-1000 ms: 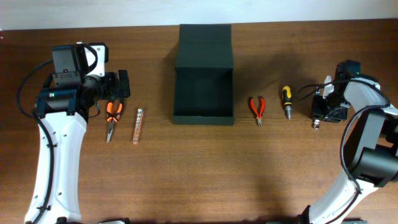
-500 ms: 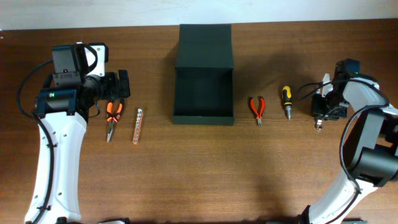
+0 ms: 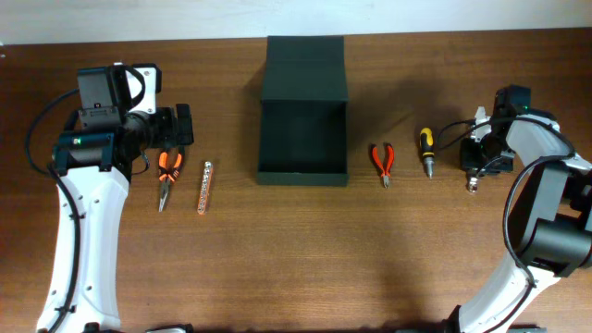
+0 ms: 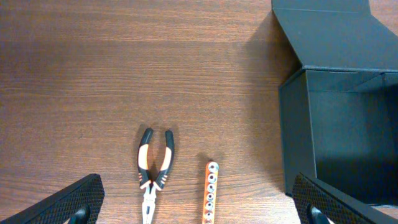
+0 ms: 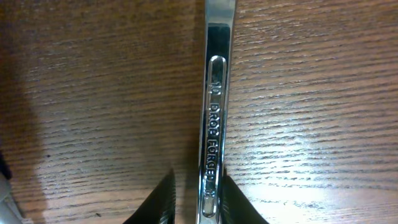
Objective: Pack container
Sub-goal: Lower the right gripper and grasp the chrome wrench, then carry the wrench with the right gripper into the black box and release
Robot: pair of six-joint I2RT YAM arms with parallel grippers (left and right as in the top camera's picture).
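The container (image 3: 303,176) is a dark box in the middle of the table, its lid (image 3: 303,65) folded back and its inside bare; its left wall (image 4: 297,130) shows in the left wrist view. My right gripper (image 5: 199,186) is low over a chrome wrench (image 5: 212,93) at the far right. Its jaws stand either side of the shaft, the right finger (image 5: 239,202) against it and the left finger (image 5: 158,202) a small gap away. My left gripper (image 4: 199,204) hangs wide open above orange-handled pliers (image 4: 153,171) and a socket rail (image 4: 211,190).
Between the container and my right gripper (image 3: 474,171) lie red pliers (image 3: 383,162) and a yellow-and-black screwdriver (image 3: 426,151). Left of the container are the orange pliers (image 3: 166,176) and the socket rail (image 3: 204,185), under my left gripper (image 3: 180,125).
My right gripper's jaws have narrowed around the wrench and the wrist has shifted slightly. The left arm has not moved.
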